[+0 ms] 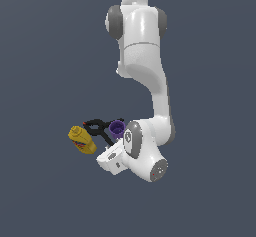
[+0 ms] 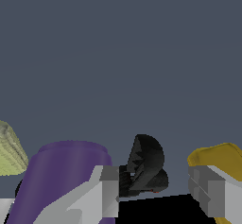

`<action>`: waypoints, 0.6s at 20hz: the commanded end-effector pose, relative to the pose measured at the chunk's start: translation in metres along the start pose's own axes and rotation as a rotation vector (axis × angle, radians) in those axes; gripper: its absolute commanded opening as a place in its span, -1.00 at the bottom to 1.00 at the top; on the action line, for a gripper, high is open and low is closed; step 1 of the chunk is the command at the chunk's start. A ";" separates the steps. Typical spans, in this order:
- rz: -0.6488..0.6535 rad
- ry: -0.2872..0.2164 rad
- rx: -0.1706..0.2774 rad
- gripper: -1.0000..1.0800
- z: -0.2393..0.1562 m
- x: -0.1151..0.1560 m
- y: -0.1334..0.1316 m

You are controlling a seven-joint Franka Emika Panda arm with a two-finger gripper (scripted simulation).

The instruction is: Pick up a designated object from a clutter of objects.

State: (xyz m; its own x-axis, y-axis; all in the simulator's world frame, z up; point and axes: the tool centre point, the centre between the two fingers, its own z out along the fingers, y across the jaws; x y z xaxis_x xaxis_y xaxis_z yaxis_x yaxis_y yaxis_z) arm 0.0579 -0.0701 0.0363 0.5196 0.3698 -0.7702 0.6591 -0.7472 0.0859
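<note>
Jaws are standing open, gripper [image 2: 156, 194] straddling the black clamp [image 2: 144, 166] sitting dead centre between fingers [image 2: 109, 190], purple cup [image 2: 66, 180] at 9 o'clock, yellow bottle [image 2: 220, 159] at 3.

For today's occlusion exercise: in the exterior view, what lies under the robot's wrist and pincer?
The black clamp and purple cup poke out beside the wrist, with the yellow bottle at the exterior view's left. Whatever sits directly beneath the wrist is covered, but not the pincer itself.

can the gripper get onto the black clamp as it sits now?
Probably yes. In the wrist view the black clamp sits between the open gripper fingers, nothing in front. The purple cup and yellow bottle crowd either finger, so contact is a risk.
</note>
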 end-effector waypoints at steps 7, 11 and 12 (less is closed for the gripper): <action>-0.002 -0.015 0.007 0.23 0.024 0.000 0.000; -0.002 -0.015 0.007 -1.00 0.024 0.000 0.000; -0.002 -0.015 0.007 -1.00 0.024 0.000 0.000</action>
State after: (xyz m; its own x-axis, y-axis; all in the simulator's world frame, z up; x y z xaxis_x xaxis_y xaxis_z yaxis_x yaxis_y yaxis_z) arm 0.0482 -0.0796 0.0237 0.5143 0.3683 -0.7745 0.6596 -0.7470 0.0828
